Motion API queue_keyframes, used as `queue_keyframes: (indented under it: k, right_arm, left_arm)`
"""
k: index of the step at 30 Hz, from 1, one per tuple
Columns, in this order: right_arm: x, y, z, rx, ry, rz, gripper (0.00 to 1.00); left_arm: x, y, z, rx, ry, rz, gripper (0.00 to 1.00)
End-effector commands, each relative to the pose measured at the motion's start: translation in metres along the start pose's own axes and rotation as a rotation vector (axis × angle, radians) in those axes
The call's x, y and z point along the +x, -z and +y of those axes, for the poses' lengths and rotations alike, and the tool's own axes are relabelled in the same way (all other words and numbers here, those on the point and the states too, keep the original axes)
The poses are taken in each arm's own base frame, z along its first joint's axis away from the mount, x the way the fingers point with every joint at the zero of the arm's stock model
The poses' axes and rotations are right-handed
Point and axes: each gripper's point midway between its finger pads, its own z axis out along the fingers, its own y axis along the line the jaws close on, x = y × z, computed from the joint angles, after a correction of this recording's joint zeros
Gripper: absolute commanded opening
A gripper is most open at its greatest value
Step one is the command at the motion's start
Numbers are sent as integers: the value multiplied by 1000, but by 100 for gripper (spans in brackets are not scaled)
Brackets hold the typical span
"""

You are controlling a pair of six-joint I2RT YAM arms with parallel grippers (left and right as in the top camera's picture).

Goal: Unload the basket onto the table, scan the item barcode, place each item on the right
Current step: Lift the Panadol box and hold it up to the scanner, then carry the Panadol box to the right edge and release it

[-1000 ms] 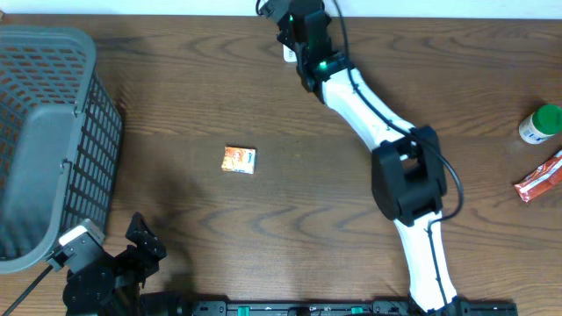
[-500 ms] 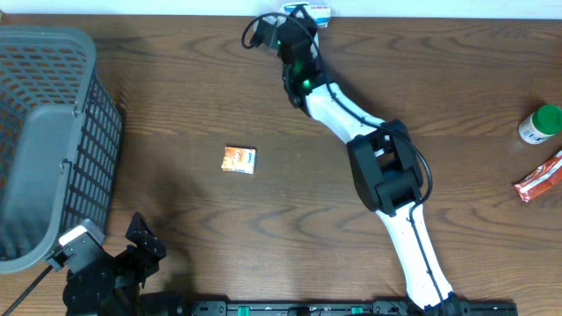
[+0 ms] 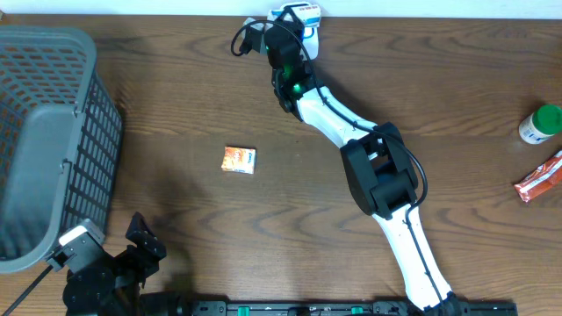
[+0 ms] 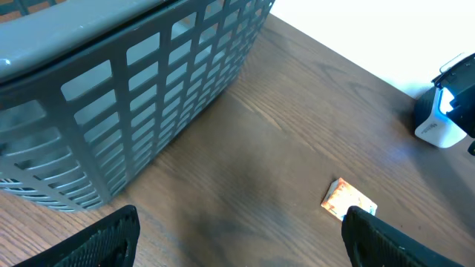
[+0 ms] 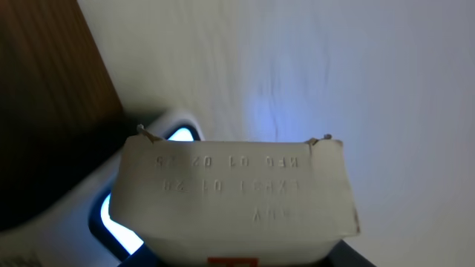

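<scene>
Our right fingers (image 3: 288, 26) pinch the small carton (image 5: 234, 196) just in front of the glowing barcode scanner (image 4: 438, 126), while our spread left fingers (image 4: 104, 237) sit well apart.

From my station I count one basket (image 3: 98, 149), one small orange packet (image 3: 239, 160), one box (image 5: 234, 200), one scanner (image 4: 438, 122), one green-capped bottle (image 3: 540, 124) and one red wrapper (image 3: 538, 177) on one bench (image 3: 176, 79), plus two arms: left arm (image 3: 105, 274), right arm (image 3: 386, 175).
</scene>
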Motion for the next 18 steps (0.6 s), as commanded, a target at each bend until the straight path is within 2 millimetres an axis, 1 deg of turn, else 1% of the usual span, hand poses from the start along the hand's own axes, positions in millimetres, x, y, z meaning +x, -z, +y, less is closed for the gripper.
queue_keyframes:
  k: [1,5,6,8,10,13,16,18]
  right_arm:
    - [23,0,-16,45,-22,133,31]
    - [61,8,-36,61,-28,302,31]
    - [75,11,-43,69,-46,359,31]
    - [102,16,-51,73,-73,456,31]
    - [135,22,-52,51,-77,565,30]
    - [186,29,-38,-9,-70,715,30]
    - [238,45,-7,-133,-134,839,29]
    - [265,56,8,-195,-200,913,28]
  left_arm:
    - [-1,0,2,-11,11,-4,87]
    - [0,0,2,-12,11,-4,87]
    - [-1,0,2,-11,11,-4,87]
    - [-1,0,2,-11,11,-4,87]
    - [-1,0,2,-11,11,-4,87]
    - [0,0,2,-12,11,-4,87]
    - [-1,0,2,-11,11,-4,87]
    - [-1,0,2,-11,11,-4,87]
